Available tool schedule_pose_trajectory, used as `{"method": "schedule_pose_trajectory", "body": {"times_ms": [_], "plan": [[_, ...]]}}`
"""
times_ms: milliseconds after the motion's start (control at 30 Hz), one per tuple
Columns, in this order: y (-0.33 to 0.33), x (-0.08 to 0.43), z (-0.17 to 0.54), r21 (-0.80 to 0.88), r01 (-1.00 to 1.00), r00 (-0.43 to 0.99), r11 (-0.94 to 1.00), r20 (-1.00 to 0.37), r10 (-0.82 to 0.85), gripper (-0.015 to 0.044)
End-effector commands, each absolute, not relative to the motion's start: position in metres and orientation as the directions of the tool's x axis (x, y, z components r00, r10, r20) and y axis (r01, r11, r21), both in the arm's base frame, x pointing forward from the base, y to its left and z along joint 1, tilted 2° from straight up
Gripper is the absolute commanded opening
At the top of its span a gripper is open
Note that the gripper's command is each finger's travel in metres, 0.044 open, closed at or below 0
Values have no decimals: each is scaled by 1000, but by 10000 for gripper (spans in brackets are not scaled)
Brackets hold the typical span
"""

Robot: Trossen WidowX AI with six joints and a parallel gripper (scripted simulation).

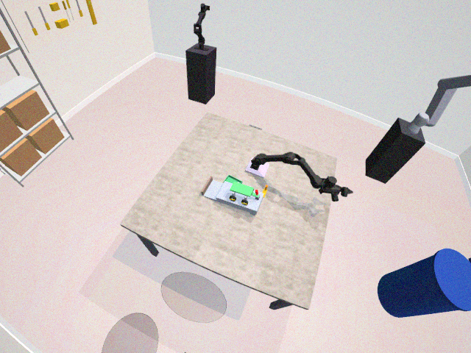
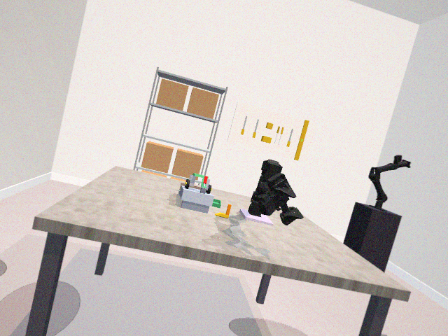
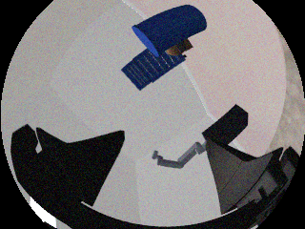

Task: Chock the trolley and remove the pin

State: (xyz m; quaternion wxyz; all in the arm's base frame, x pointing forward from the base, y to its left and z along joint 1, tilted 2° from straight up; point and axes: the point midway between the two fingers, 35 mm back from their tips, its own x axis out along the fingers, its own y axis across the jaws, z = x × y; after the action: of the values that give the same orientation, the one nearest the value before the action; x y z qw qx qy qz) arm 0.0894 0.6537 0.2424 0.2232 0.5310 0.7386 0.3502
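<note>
The green trolley (image 1: 241, 189) stands on the pale grey ramp (image 1: 221, 192) (image 2: 195, 204). The red-headed stop pin (image 1: 256, 192) (image 2: 205, 179) is upright at the trolley's uphill end. The chock (image 1: 265, 189) (image 2: 228, 211) stands on the table near the ramp's high end, clear of the wheels, with its orange handle up. The green tray (image 1: 232, 179) (image 2: 216, 203) lies beside the ramp, partly hidden by it in the top view. My gripper (image 1: 344, 195) (image 2: 299, 207) (image 3: 167, 140) is open and empty, raised far to the side of the ramp, away from trolley and chock.
My arm rises from a pale lilac base plate (image 1: 260, 171) (image 2: 265, 220) on the table (image 1: 197, 232) (image 2: 144, 224). A brown block (image 1: 207, 186) stands at the ramp's low end. The wrist view shows walls, floor and a blue barrel (image 3: 176, 29), none of the task objects.
</note>
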Motion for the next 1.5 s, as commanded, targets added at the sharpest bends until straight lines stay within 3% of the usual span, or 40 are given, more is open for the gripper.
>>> {"method": "schedule_pose_trajectory", "body": {"times_ms": [0, 233, 533, 833, 1167, 1467], "plan": [[653, 91, 242, 752, 630, -332, 192, 37, 943, 374], [613, 158, 231, 667, 708, -157, 230, -168, 973, 190], [520, 227, 204, 523, 820, 50, 235, -474, 879, 190], [397, 255, 176, 356, 915, 155, 189, -745, 648, 190], [246, 232, 152, 149, 985, 116, 90, -946, 302, 190], [140, 181, 146, -17, 1000, -17, -8, -999, 37, 190]]}}
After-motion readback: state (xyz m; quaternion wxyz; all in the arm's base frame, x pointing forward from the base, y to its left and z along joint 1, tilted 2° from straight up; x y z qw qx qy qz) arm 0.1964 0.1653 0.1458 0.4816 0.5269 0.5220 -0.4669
